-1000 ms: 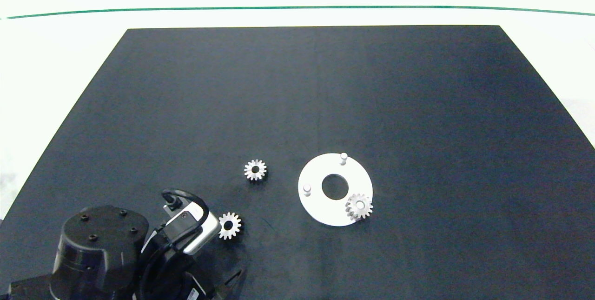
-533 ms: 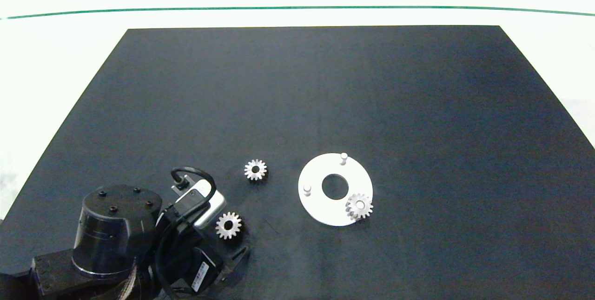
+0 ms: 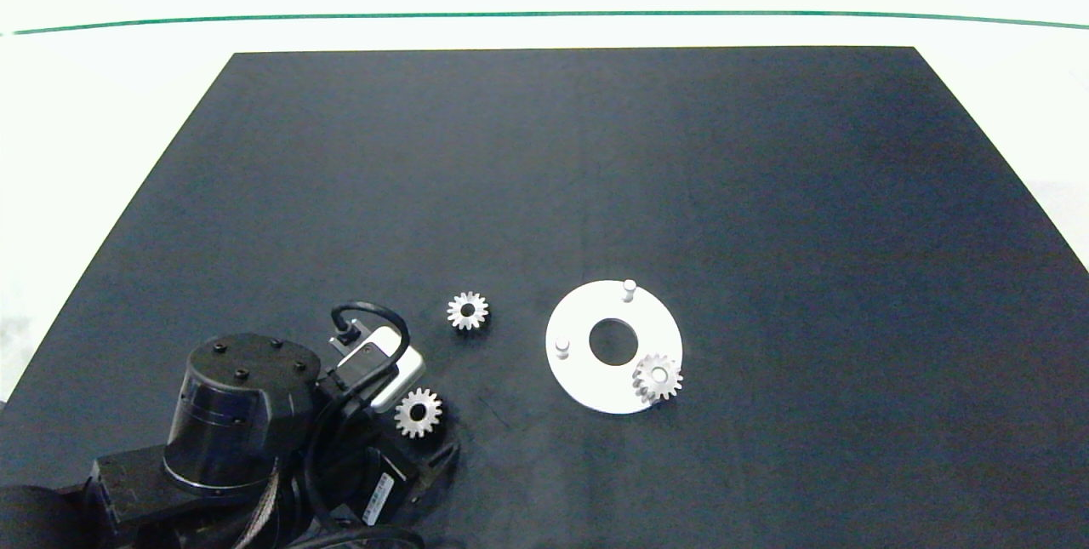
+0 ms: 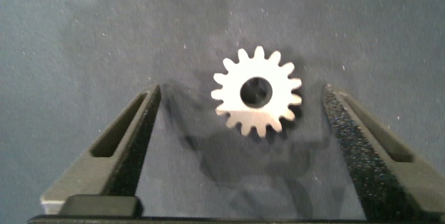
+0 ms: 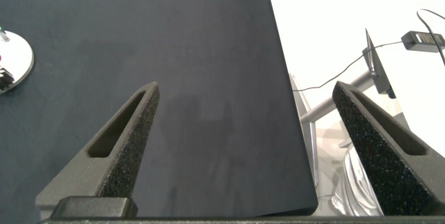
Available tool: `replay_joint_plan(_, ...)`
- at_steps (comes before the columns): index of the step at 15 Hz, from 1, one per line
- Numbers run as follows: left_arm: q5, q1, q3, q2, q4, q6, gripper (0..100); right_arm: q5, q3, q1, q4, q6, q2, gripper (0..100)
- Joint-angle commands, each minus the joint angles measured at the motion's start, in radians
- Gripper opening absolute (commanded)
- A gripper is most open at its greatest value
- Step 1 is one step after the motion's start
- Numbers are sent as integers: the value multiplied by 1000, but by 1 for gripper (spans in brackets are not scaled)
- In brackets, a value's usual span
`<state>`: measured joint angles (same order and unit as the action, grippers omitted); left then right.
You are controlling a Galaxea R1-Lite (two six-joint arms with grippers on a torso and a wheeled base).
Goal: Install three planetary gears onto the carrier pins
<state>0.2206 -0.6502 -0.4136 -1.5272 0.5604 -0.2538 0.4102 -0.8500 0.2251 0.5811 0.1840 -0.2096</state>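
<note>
One planetary gear (image 4: 257, 92), silvery with a round centre hole, lies flat on the black mat between the fingers of my open left gripper (image 4: 240, 90), touching neither finger. From above, this gear (image 3: 418, 413) sits just beside the left arm's wrist camera (image 3: 384, 368) at the front left. A second gear (image 3: 467, 311) lies loose on the mat further back. The white disc (image 3: 587, 379) carries a third gear (image 3: 657, 378) on its front-right pin. Two carrier pins (image 3: 629, 288) (image 3: 561, 346) stand bare. My right gripper (image 5: 245, 88) is open and empty, away from the parts.
The black mat (image 3: 595, 166) has a white surround. In the right wrist view the mat's edge (image 5: 288, 106) drops off to a floor with a metal stand (image 5: 375, 71) and cables; the disc's rim (image 5: 17, 60) shows there too.
The left arm has moved right and further onto the mat, bringing its wrist over the front-left gear. The gears and the disc have stayed put.
</note>
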Motion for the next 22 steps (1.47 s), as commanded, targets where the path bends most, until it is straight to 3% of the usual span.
replay_joint_plan(1,2,1,-16,6,-2,-1,85,2,2,2,3,2,-10,100)
replay_joint_plan(22,0,1,-8,13,-2,28,43,2,-9,2,2,3,-25,100)
